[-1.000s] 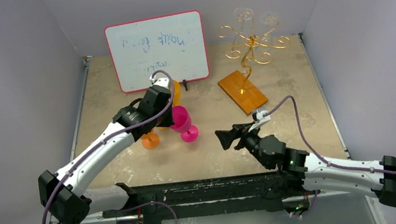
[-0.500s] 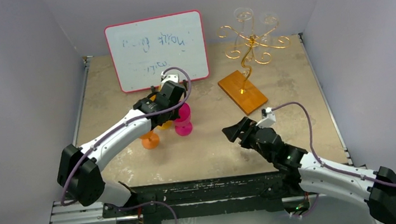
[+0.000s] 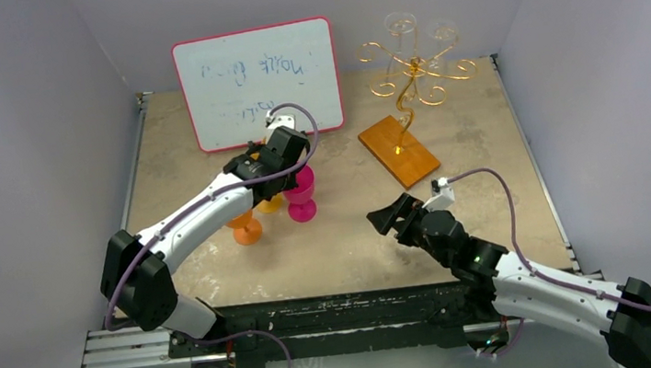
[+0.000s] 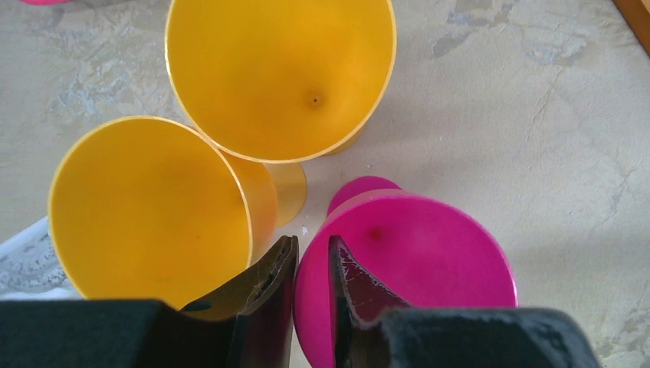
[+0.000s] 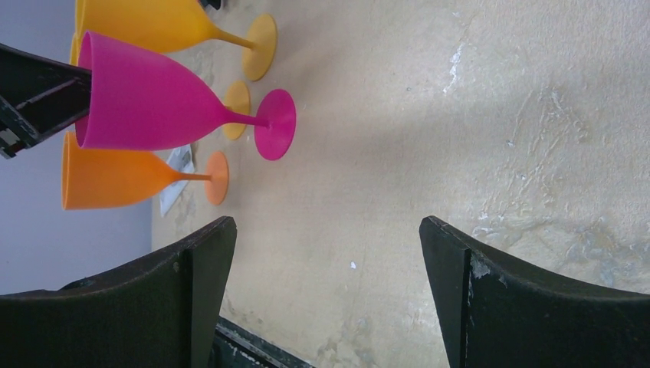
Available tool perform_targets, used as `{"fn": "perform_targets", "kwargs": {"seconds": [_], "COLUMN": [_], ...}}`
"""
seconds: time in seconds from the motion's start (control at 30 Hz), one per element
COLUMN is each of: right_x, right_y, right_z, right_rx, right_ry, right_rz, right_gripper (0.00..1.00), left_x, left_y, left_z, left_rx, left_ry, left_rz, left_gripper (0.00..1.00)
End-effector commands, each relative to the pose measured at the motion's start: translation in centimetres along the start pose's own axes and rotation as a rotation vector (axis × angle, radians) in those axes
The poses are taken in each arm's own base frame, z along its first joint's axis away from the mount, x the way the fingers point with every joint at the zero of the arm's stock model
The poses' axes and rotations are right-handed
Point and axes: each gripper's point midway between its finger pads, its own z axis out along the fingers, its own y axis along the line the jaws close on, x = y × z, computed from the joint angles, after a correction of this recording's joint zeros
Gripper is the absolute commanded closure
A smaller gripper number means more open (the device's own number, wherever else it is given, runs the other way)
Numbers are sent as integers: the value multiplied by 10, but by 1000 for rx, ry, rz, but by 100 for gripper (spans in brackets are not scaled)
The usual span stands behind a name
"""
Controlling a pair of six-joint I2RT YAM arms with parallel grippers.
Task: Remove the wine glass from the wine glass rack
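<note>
The gold wire wine glass rack (image 3: 415, 72) stands at the back right on its orange-brown wooden base (image 3: 398, 150). Two clear wine glasses (image 3: 400, 24) hang at its top. My left gripper (image 3: 288, 172) is opening at the rim of a pink wine glass (image 3: 301, 196), which stands upright on the table. In the left wrist view one finger is inside the pink glass (image 4: 414, 261) and one outside, with the left gripper (image 4: 310, 247) letting go of the rim. My right gripper (image 3: 388, 218) is open and empty, low over the table, and apart from the rack. In the right wrist view the right gripper (image 5: 326, 224) has only bare table between its fingers.
An orange glass (image 3: 247, 230) and two yellow glasses (image 3: 269, 204) stand close to the left of the pink one; both yellow ones show in the left wrist view (image 4: 280, 69). A red-framed whiteboard (image 3: 256, 81) leans at the back. Grey walls close in the table on three sides.
My left gripper has swung the tilted pink glass upright and set it beside the orange and yellow glasses. My right gripper has moved a little to the right, staying open.
</note>
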Motion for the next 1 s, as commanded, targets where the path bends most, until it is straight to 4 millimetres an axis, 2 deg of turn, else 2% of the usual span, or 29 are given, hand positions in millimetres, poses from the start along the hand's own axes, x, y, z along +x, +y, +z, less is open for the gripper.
{"fn": "perform_targets", "kwargs": {"seconds": [0.0,0.2,0.27,0.43,0.57,0.73,0.87,0.97], "right_x": [-10,-15,-16,-21,-32,-51,-66,-79], "right_y": [12,10,9,2,-15,-32,-46,-63], "right_z": [-1,-3,-2,2,8,14,15,11], "right_rx": [-23,-10,-5,-16,-2,1,21,94], "right_ry": [-25,-40,-45,-33,-16,-29,-67,-122], "right_rz": [20,-3,-9,13,67,137,216,248], "right_gripper": [8,8,8,7,7,6,5,5], "left_x": [-26,-36,-40,-58,-72,-86,-86,-88], "left_y": [-3,-2,1,13,25,51,82,116], "left_z": [-11,-25,-32,-56,-78,-98,-95,-94], "left_rx": [10,37,38,35,31,-12,-56,-115], "left_ry": [-64,-89,-106,-172,-237,-299,-282,-275], "left_rz": [-39,-53,-64,-98,-121,-163,-215,-262], "left_gripper": [78,74,69,65,60,50,45,43]}}
